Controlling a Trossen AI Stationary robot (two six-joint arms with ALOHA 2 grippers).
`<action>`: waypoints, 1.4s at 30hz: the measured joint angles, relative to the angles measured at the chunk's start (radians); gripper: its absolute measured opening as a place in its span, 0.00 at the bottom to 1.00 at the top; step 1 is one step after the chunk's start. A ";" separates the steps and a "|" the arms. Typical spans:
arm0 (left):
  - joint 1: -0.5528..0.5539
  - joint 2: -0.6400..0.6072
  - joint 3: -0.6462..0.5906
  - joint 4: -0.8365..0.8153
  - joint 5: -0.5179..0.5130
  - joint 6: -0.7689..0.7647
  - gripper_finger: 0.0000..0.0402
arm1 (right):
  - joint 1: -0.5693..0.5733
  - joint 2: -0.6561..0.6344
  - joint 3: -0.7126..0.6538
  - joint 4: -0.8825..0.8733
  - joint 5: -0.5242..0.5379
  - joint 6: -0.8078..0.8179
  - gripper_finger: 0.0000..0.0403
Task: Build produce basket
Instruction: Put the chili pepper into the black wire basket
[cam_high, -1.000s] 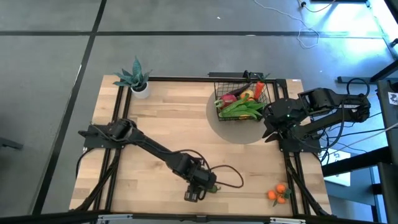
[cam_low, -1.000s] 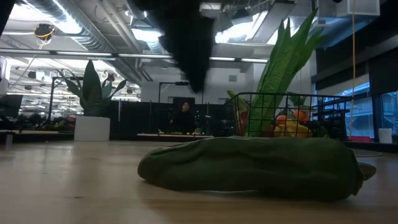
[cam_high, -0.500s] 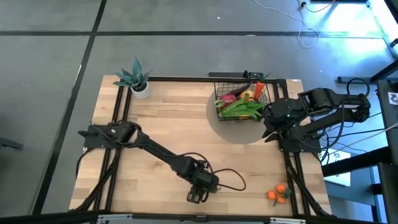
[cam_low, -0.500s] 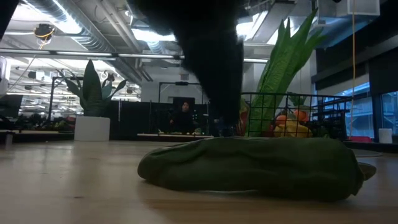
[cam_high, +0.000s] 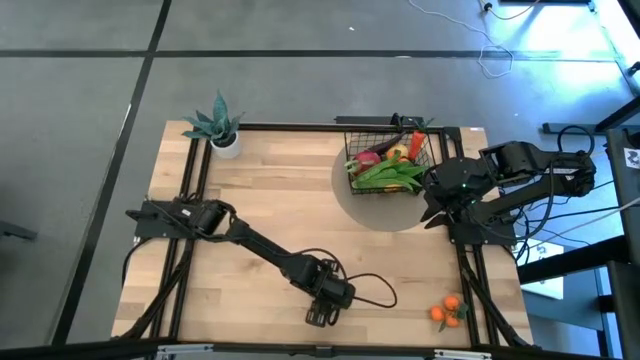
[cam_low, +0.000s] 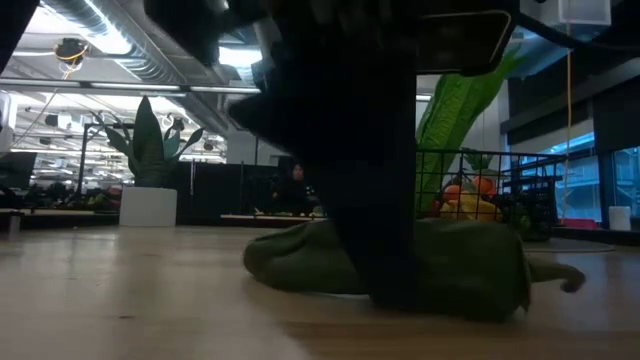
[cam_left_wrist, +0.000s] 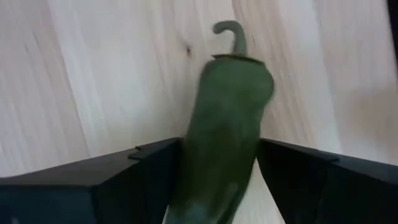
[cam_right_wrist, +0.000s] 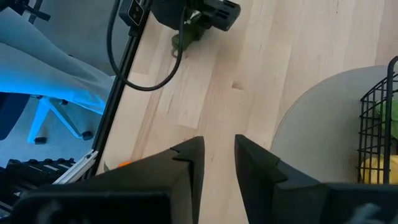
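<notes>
Left gripper (cam_left_wrist: 217, 186): it was low at the near edge of the table (cam_high: 260, 200), with its two fingers standing on both sides of the green pepper (cam_left_wrist: 227, 118). The pepper's body lay between the open fingers, which had not closed on it, so I judged it as not yet pinched.

Green pepper: it lay on its side on the bare wood, with its curled stem pointing away from the wrist. It was well apart from the basket (cam_high: 390, 150).

Handling: the pepper looked like a soft, light toy with a matt skin. I judged it not slippery and not fragile, but it may give a little under pressure.

Where to hold: across the thick middle of the body, as the fingers stood then, and not at the thin stem, which would bend or slip.

Basket: it stood at the far right of the table on a grey round mat (cam_high: 375, 205), already holding several pieces of produce (cam_high: 385, 165).

Oranges (cam_high: 448, 312): they lay at the near right corner, outside the basket.

Right gripper (cam_right_wrist: 217, 162): it waited just beside the basket, holding nothing, its fingers slightly apart.
</notes>
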 joint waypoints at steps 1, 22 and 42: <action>-0.001 0.000 0.000 -0.003 0.001 -0.002 0.51 | 0.000 0.000 0.000 0.002 0.000 0.000 0.19; 0.000 -0.011 -0.001 -0.037 -0.127 0.002 0.21 | 0.000 0.000 0.000 0.016 0.000 0.001 0.19; 0.236 -0.390 -0.001 -0.132 -0.245 0.033 0.21 | 0.000 0.000 0.000 0.060 0.007 0.001 0.19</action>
